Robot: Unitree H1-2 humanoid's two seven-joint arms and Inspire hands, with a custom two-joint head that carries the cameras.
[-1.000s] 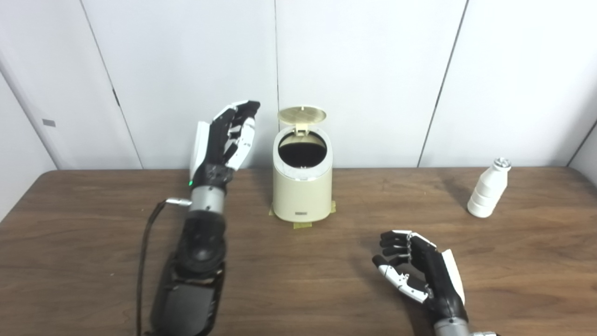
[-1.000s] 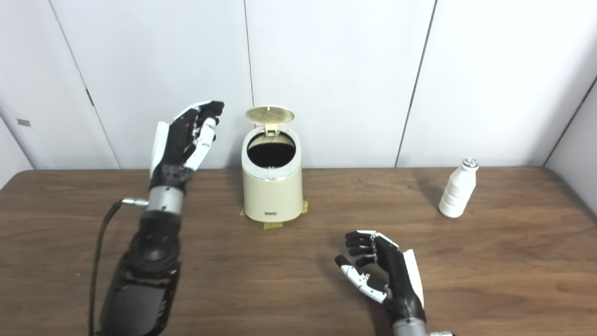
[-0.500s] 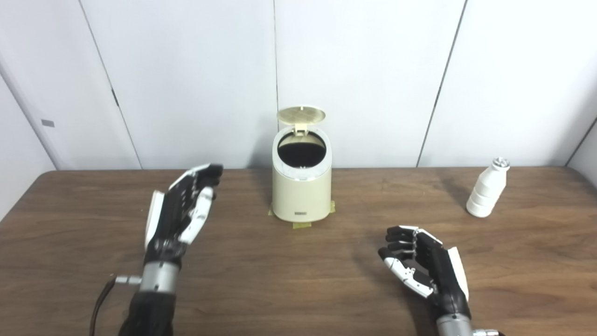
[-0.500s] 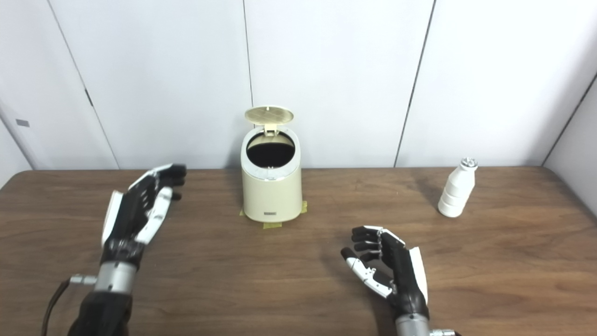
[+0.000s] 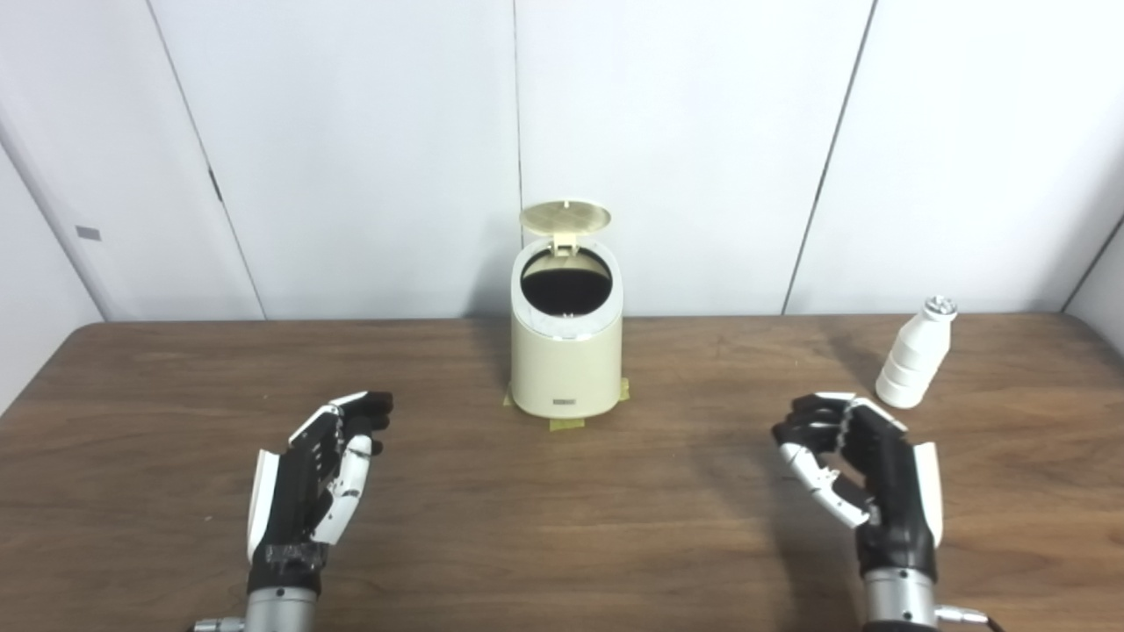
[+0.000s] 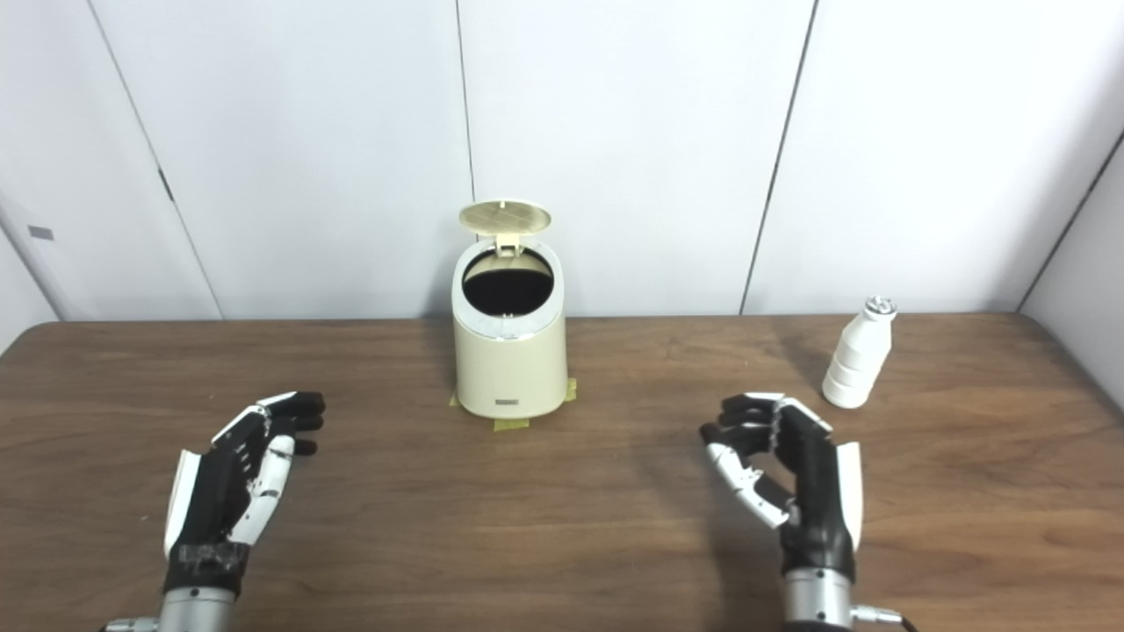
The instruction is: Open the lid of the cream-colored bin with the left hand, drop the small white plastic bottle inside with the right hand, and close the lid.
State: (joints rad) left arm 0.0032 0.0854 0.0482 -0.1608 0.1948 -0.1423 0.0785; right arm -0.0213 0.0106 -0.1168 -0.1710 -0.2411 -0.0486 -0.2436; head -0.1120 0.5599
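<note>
Left hand has dropped back down; right hand has moved up toward the bottle.

The left hand hovers above the table at the left, fingers partly curled, holding nothing. At centre, one bin stands with its one lid tipped up, so the opening step looks done. The right hand, fingers loosely curled and empty, is near the one bottle but not touching it. The grasp comes next: reach further right and close around the bottle's body.
</note>
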